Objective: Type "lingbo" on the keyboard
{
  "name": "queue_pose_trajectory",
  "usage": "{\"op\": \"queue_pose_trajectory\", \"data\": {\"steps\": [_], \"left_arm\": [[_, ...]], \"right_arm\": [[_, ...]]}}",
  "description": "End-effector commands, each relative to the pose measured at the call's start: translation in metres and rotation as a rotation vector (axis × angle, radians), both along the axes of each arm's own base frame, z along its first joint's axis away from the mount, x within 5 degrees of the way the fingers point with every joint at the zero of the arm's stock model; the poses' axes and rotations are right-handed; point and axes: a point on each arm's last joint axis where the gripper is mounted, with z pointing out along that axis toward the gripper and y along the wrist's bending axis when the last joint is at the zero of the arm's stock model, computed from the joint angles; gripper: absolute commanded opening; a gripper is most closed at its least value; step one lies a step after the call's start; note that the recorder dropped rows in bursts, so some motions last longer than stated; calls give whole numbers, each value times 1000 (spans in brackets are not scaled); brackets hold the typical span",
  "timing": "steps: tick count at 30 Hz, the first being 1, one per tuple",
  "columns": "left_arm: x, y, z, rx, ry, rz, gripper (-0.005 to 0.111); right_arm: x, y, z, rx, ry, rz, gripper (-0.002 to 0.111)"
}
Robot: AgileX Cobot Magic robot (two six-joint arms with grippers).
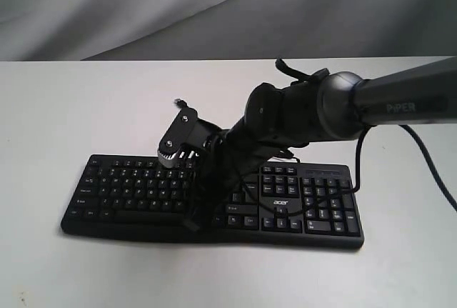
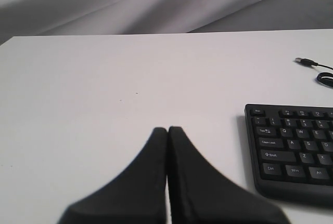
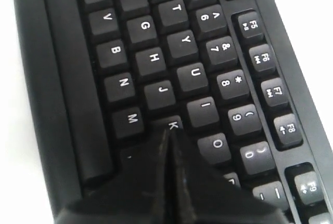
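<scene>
A long flat black keyboard (image 1: 136, 186) with white-lettered keys, a number pad and a small white "acer" logo lies on a plain white desk (image 1: 71, 108). It sits close to the desk edge nearest the exterior camera, about midway between the left and right edges, with its long side parallel to that near edge. The space bar faces the near edge.

A dark grey jointed arm (image 1: 400, 104) marked "PIPER" comes in from the right edge of the desk and slants down over the middle of the keyboard, hiding part of the letter block. The right gripper (image 3: 169, 130), black with tapered fingers, has its two fingers pressed together and grips nothing. Its joined tips are at the K key, with M and O on either side. It cannot be told whether the tips touch the key.

The left gripper (image 2: 167, 129), of the same black make, also has its fingers drawn tight together with nothing between them. It is above bare desk, beside the keyboard's left end and apart from it.

A thin black cable with a USB plug (image 2: 307, 62) lies loose on the desk past the keyboard's far side. A creased grey cloth (image 1: 143, 1) hangs behind the far edge.
</scene>
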Motion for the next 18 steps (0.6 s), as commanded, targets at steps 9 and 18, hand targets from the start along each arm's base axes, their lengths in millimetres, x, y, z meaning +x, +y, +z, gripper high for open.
{"op": "queue_pose_trajectory", "data": {"steps": [9,18], "left_arm": [[0,0,-1,-6,3,2,1],[0,0,-1,-6,3,2,1]], "right_arm": [[3,-2,2,-1,-33,-7,0],[5,-4,-3,-14,-28,-8,0]]}}
